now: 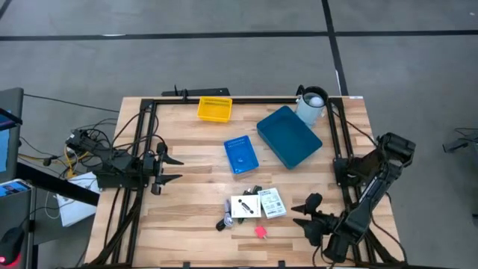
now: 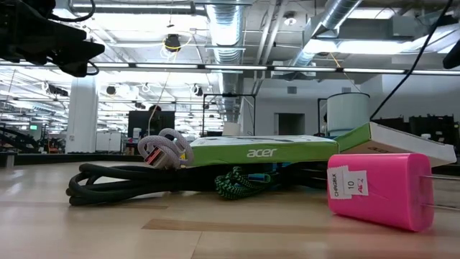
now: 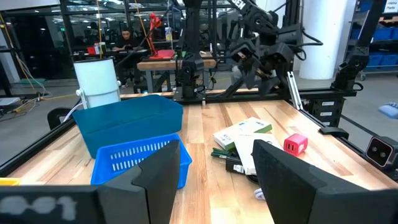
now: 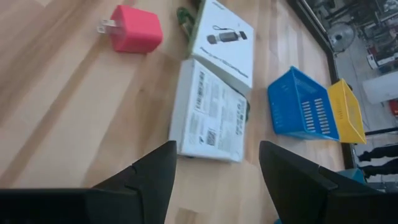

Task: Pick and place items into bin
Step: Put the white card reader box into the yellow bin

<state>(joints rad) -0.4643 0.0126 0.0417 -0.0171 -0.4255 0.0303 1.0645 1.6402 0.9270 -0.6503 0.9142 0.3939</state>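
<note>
Right wrist view | right gripper (image 4: pixel 214 180) fingers spread, empty | white box (image 4: pixel 210 113) ahead, apart

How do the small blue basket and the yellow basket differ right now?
The small blue basket sits mid-table beside the large blue bin; the yellow basket sits at the table's far edge, clear of other things. Blue looks slightly larger than yellow. Both are slotted plastic, upright and appear empty.
</note>
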